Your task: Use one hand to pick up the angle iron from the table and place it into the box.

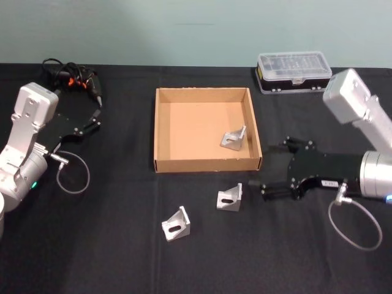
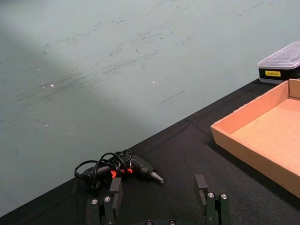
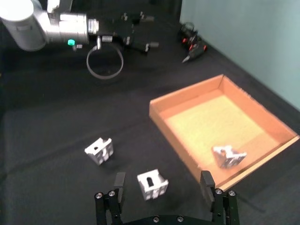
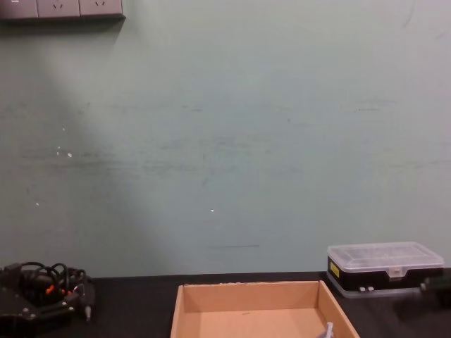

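1. Closest to the counter's near edge, left of its middle, the nearest angle iron (image 1: 176, 223) lies on the black counter (image 1: 122, 257). It is a small silver bracket with a slotted hole.
2. A little farther in, a second angle iron (image 1: 229, 198) sits between the near edge and the box's near wall. The right hand (image 1: 275, 168) is just beside it, on the side toward the counter's right edge. Its fingers are spread apart and hold nothing. In the right wrist view the bracket lines up with the gap between them.
3. Risk: the bracket is small with angled faces, so an off-centre squeeze could twist it or pop it free. The box wall is close, and a low carry could clip it and shove the light cardboard.
4. The box (image 1: 158, 131), a shallow tan cardboard tray, sits mid-counter. It holds a third angle iron (image 1: 234, 138) near its right wall.
5. The left hand (image 1: 95, 113) is parked near the counter's left edge, fingers apart and empty.
6. Along the far edge, a black case with a clear lid (image 1: 294, 71) sits to the right, contents unclear. A black corded tool (image 1: 73, 76) lies to the left.
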`<state>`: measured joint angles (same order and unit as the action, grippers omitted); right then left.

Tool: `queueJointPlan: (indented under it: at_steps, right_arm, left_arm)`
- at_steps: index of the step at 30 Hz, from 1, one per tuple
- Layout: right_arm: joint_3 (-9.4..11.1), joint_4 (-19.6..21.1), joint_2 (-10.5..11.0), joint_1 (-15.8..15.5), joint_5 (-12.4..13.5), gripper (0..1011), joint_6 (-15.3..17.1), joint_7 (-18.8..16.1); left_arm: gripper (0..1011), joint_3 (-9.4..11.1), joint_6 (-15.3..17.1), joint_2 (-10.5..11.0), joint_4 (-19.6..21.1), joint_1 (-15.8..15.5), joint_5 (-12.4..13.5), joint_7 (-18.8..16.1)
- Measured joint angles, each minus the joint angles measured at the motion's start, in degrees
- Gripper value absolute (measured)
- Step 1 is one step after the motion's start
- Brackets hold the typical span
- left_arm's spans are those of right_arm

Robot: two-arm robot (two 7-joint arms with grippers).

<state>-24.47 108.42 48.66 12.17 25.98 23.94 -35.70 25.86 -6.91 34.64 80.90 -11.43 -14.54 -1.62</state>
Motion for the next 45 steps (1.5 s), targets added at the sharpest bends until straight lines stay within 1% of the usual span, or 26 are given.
queueJointPlan:
  at_steps: [1, 4, 6, 10, 12, 13, 20, 24, 27, 32, 36, 42, 45]
  right_arm:
    - [-0.74, -0.47, 0.15, 0.06, -0.27, 1004, -0.11, -0.08]
    - [-1.80, -1.25, 0.27, 0.21, -0.58, 1004, -0.19, -0.21]
    - [-3.41, -2.40, 0.41, 0.74, -1.42, 1004, -0.19, -0.35]
    - [-5.36, -3.96, 0.35, 1.63, -2.83, 1004, -0.18, -0.77]
    - [-5.98, -4.55, 0.23, 1.95, -3.33, 1004, -0.18, -0.91]
    - [-6.71, -5.28, 0.01, 2.37, -3.88, 1004, -0.18, -1.15]
    - [-9.10, -8.00, -1.32, 4.18, -6.10, 1004, -0.59, -2.04]
    - [-11.03, -10.37, -2.91, 6.03, -8.04, 1004, -1.09, -2.96]
    - [-11.71, -11.45, -3.69, 6.88, -8.75, 1004, -1.39, -3.42]
    - [-13.13, -14.43, -5.99, 9.25, -10.17, 1004, -2.08, -4.41]
    - [-13.61, -15.68, -7.04, 10.16, -10.58, 1004, -2.31, -4.74]
    - [-14.55, -18.64, -9.21, 12.04, -11.08, 1004, -2.87, -5.50]
    - [-14.86, -19.31, -9.73, 12.46, -11.11, 1004, -3.02, -5.79]
  left_arm:
    - [1000, 0.00, 0.00, 0.00, 0.00, 0.01, 0.00, 0.00]
    - [1000, 0.00, 0.00, 0.00, 0.00, 0.00, 0.00, 0.00]
    - [1000, 0.00, 0.00, 0.00, 0.00, 0.00, 0.00, 0.00]
    - [1000, 0.00, 0.00, 0.00, 0.00, 0.00, 0.00, 0.00]
    - [1000, 0.00, 0.00, 0.00, 0.00, 0.01, 0.00, 0.00]
    - [1000, 0.00, 0.00, 0.00, 0.00, 0.00, 0.00, 0.00]
    - [1000, 0.00, 0.00, 0.00, 0.00, 0.00, 0.00, 0.00]
    - [1000, 0.00, 0.00, 0.00, 0.00, 0.00, 0.00, 0.00]
    - [1000, 0.00, 0.00, 0.00, 0.00, 0.00, 0.00, 0.00]
    - [1000, 0.00, 0.00, 0.00, 0.00, 0.00, 0.00, 0.00]
    - [1000, 0.00, 0.00, 0.00, 0.00, 0.00, 0.00, 0.00]
    - [1000, 0.00, 0.00, 0.00, 0.00, 0.00, 0.00, 0.00]
    - [1000, 0.00, 0.00, 0.00, 0.00, 0.00, 0.00, 0.00]
